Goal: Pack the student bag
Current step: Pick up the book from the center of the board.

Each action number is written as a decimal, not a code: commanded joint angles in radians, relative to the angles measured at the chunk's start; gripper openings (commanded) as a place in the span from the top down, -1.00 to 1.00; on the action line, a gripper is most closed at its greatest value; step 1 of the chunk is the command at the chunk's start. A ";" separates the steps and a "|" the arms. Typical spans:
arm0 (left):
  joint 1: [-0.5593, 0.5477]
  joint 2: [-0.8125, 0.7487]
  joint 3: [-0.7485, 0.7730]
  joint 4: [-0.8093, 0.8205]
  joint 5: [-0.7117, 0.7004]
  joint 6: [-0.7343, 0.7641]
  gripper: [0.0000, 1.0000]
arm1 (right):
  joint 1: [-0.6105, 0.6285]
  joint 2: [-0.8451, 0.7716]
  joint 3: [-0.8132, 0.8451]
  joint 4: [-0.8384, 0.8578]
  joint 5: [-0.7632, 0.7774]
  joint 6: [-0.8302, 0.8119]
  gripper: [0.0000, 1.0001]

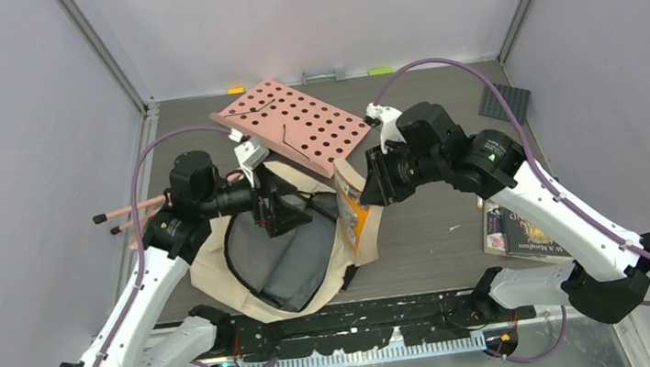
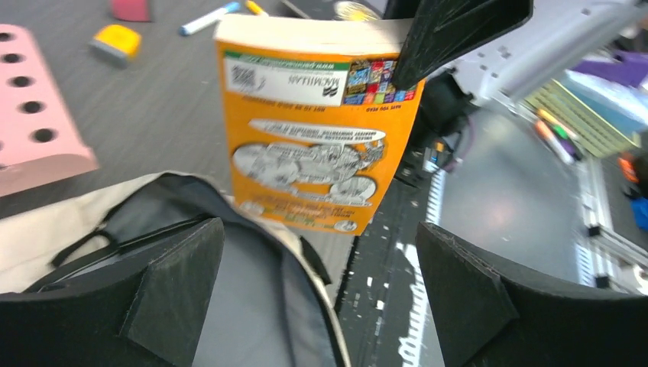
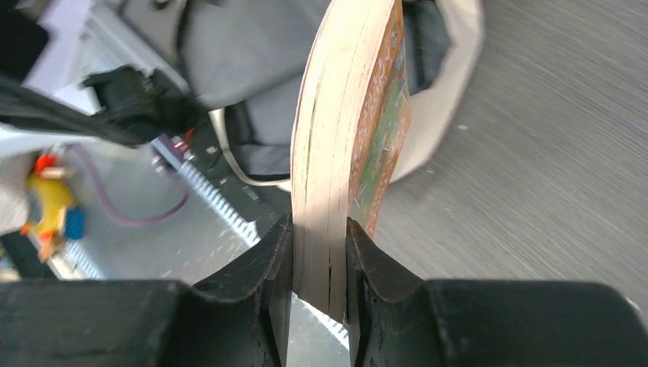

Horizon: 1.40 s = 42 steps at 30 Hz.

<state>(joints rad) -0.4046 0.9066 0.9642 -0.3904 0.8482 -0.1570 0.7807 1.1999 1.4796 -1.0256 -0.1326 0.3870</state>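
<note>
- Firstly, at the right end effector (image 3: 319,229): clamped on an orange paperback (image 3: 336,138) near one upper corner, one pad pressed to each cover; hold that pinch firm to prevent slipping.
- Hangs upright, spine roughly vertical, lower end at the bag's right rim and not yet inside; impossible to tell whether touching the fabric.
- At the left end effector (image 2: 317,260): spread wide, gripping nothing, poised over the mouth of the student bag (image 1: 220,265).
- Lies open on the worktop (image 1: 437,226) between the arms, grey lining exposed, cream fabric spread toward the near edge, far side against the pink perforated board (image 1: 296,122).
- Best to carry the book leftward over the grey lining first, then lower it end-first along the side wall.
- Worth pinning or lifting the rim with the free left fingers to hold the soft mouth wide.
- Avoid dragging a corner across the zipper edge; likely to fold fabric inward.
- Let go only once seated on the lining.
- Further out, at the right: more books (image 1: 516,231) lying flat.
</note>
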 commanded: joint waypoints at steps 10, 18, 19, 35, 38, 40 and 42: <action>-0.085 0.001 0.027 0.081 0.172 -0.030 -0.99 | 0.024 -0.126 -0.014 0.307 -0.557 -0.121 0.99; -0.110 0.010 0.043 0.085 0.228 -0.056 -0.99 | 0.025 -0.140 -0.017 0.334 -0.625 -0.142 0.99; -0.123 0.007 0.043 0.085 0.249 -0.062 -0.99 | 0.025 -0.140 -0.018 0.334 -0.627 -0.148 0.99; -0.188 0.012 0.020 0.079 0.324 -0.065 0.96 | 0.025 -0.156 -0.040 0.337 -0.548 -0.181 0.92; -0.187 -0.005 0.021 0.079 0.283 -0.059 1.00 | 0.025 -0.191 -0.079 0.372 -0.445 -0.160 0.21; -0.185 -0.022 0.022 0.099 0.231 -0.076 1.00 | 0.025 -0.219 -0.116 0.408 -0.376 -0.152 -0.31; -0.186 -0.040 0.016 0.145 0.170 -0.122 1.00 | 0.025 -0.250 -0.160 0.447 -0.324 -0.139 -0.66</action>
<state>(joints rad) -0.5926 0.9169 0.9661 -0.3416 1.1351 -0.2138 0.8078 1.0206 1.3708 -0.7200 -0.6125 0.2279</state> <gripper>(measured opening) 0.289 0.682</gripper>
